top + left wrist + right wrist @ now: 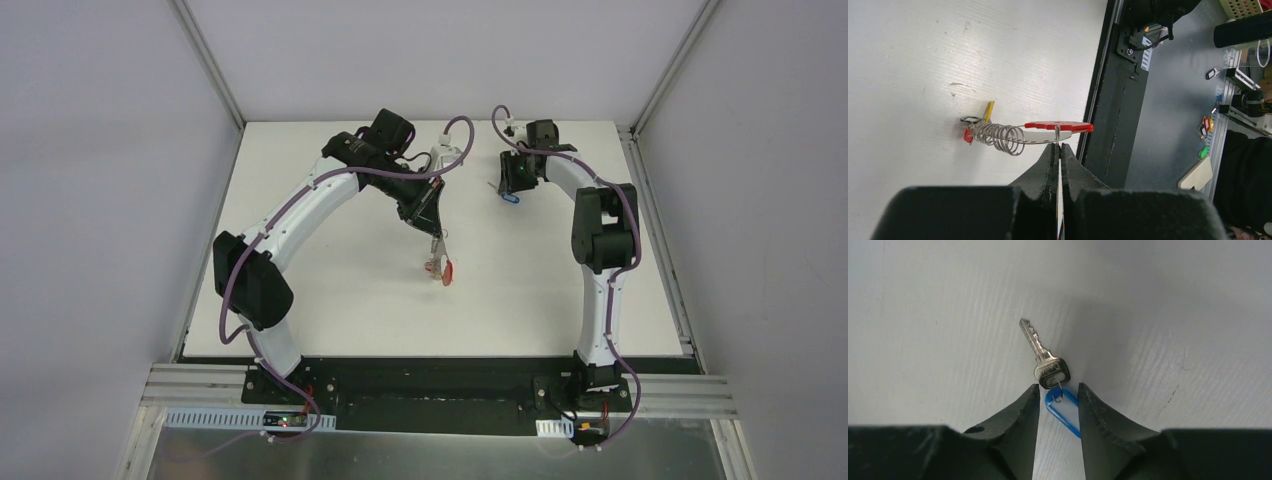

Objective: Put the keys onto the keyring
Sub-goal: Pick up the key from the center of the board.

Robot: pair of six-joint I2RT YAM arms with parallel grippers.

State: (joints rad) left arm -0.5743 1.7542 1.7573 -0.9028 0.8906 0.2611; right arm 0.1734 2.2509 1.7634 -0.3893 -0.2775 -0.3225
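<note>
**Chief:** Risks, nearest item first.

**Inspector:** The left gripper [1058, 150] is clamped tight on the keyring [1058, 125], pinching only its thin metal end. Judgement: so slight a hold could let the loop twist or slip once a key is pushed against it. The wire coil [1000, 137] juts out sideways above the table [330, 300].

**Chief:** Position?

**Inspector:** Near the middle of the table. The loop sits directly beyond the fingertips, edge-on to the wrist camera.

**Chief:** Further out?

**Inspector:** The right gripper [1058, 387] stands narrow, not yet gripping, with 1 finger on either side of the blue tag [1064, 415]. The key [1040, 352] lies flat just past the tips, blade pointing away. It is toward the far edge, right of centre.

**Chief:** Hazards there?

**Inspector:** 2. The tag lies flat on the surface, so the fingers may ride over it or nudge it out. A grip on the tag alone would also leave the key dangling from its small ring, hard to aim at the coil. I cannot tell whether either finger already touches the tag.
</note>
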